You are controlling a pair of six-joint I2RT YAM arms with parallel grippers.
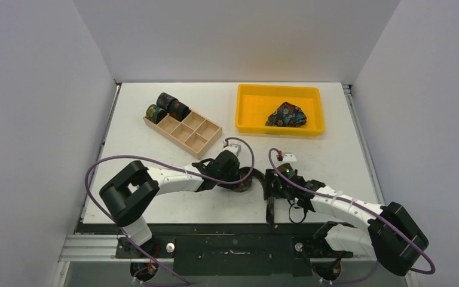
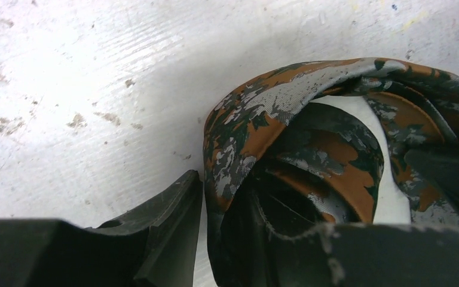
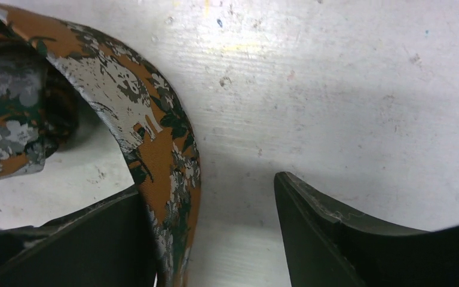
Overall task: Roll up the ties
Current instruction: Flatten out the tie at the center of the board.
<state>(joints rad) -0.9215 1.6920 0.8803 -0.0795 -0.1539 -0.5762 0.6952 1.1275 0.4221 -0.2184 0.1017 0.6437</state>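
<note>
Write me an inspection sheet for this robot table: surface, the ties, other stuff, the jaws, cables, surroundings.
Surface: white table, scuffed and speckled in the wrist views.
Job's things: orange-patterned tie loosely coiled near the front edge, its tail running toward that edge; three rolled ties at the far-left end of the wooden box; another tie bunched in the yellow tray.
Clutter: nothing seen beyond the box and tray.
Grippers: left gripper, jaws either side of the coil, grip unclear; right gripper, jaws apart, tie strip beside one.
Cables: purple cables loop from each arm.
Surroundings: plain white walls on three sides.
</note>
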